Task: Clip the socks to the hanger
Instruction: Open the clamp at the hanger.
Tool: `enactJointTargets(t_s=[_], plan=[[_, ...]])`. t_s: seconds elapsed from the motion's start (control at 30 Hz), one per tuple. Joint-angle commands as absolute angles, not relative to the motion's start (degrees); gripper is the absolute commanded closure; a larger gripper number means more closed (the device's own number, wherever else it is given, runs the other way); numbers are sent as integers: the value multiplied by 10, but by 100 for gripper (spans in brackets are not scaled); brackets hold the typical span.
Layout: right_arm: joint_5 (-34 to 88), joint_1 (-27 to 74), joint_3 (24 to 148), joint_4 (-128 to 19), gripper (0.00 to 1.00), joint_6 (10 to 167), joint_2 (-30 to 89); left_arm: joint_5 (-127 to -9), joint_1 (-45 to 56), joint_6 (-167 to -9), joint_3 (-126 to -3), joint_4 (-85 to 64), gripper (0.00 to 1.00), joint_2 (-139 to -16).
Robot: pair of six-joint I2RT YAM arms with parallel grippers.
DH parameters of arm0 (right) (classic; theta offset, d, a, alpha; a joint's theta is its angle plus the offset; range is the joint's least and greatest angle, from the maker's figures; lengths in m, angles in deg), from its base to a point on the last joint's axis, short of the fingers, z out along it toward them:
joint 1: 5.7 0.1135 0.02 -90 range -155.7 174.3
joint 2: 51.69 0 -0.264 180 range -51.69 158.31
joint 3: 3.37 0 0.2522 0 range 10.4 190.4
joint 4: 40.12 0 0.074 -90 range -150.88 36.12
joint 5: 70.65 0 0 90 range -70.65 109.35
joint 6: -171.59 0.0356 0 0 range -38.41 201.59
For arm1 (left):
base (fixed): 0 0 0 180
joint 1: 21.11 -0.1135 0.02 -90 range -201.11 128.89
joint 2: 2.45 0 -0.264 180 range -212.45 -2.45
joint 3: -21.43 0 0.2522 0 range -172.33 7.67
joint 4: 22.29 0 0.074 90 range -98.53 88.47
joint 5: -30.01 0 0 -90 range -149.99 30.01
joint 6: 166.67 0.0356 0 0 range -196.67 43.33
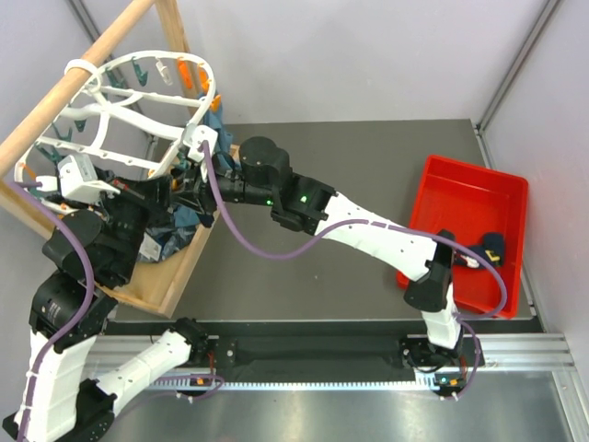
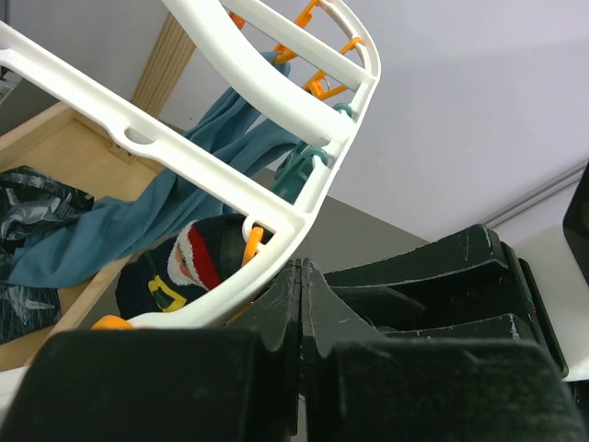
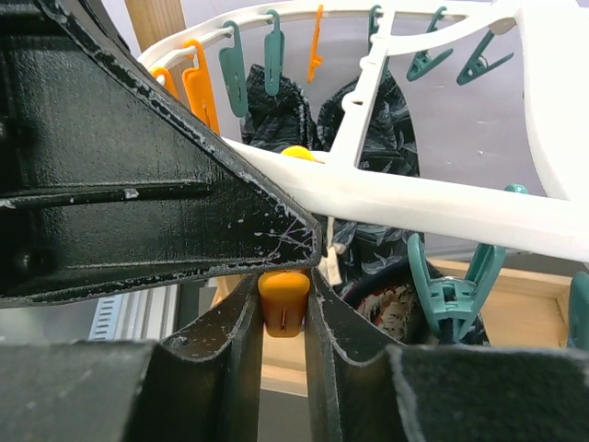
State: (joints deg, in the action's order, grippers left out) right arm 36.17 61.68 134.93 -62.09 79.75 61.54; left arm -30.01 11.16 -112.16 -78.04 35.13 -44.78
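From above, both arms reach the white hanger (image 1: pixel 202 109) at far left; one dark sock (image 1: pixel 488 249) lies in the red bin (image 1: pixel 460 198). Left wrist: the left gripper (image 2: pixel 301 276) is pinched shut, seemingly empty, under the rim beside a navy sock (image 2: pixel 184 267). Right wrist: the right gripper (image 3: pixel 283 281) squeezes an orange clip (image 3: pixel 283 308); press it squarely so its mouth gapes before feeding the cuff.

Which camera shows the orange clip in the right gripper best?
The right wrist view: the orange clip is close up, pinched in the right gripper. The top external view shows it only as a small orange spot between the gripper tips; in the left wrist view I cannot pick it out.
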Motion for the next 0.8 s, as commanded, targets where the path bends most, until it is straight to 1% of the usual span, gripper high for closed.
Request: enactJointTargets(t_s=[0.0, 0.1, 0.23, 0.27, 0.33, 0.37, 0.4, 0.47, 0.57, 0.77], plan=[[398, 623, 1348, -605, 81, 805, 569, -286, 109, -1111, -787, 339, 100, -455], [396, 622, 1337, -600, 81, 805, 564, -285, 109, -1112, -788, 340, 100, -457], [395, 622, 1336, -599, 90, 806, 562, -293, 109, -1108, -792, 344, 100, -459], [395, 620, 1337, -599, 93, 806, 562, -293, 109, -1107, -793, 348, 93, -458], [396, 619, 1337, -600, 94, 806, 562, -297, 109, -1106, -796, 356, 76, -458], [397, 619, 1337, -600, 94, 806, 562, -299, 109, -1104, -796, 357, 54, -456], [398, 619, 1336, -599, 94, 806, 562, -303, 109, -1102, -795, 357, 50, -453], [398, 619, 1337, -599, 93, 808, 562, -305, 109, -1098, -789, 353, 48, -451], [400, 618, 1338, -595, 93, 811, 562, -307, 109, -1095, -781, 349, 48, -448], [404, 618, 1335, -593, 93, 812, 558, -298, 109, -1087, -779, 348, 52, -454]])
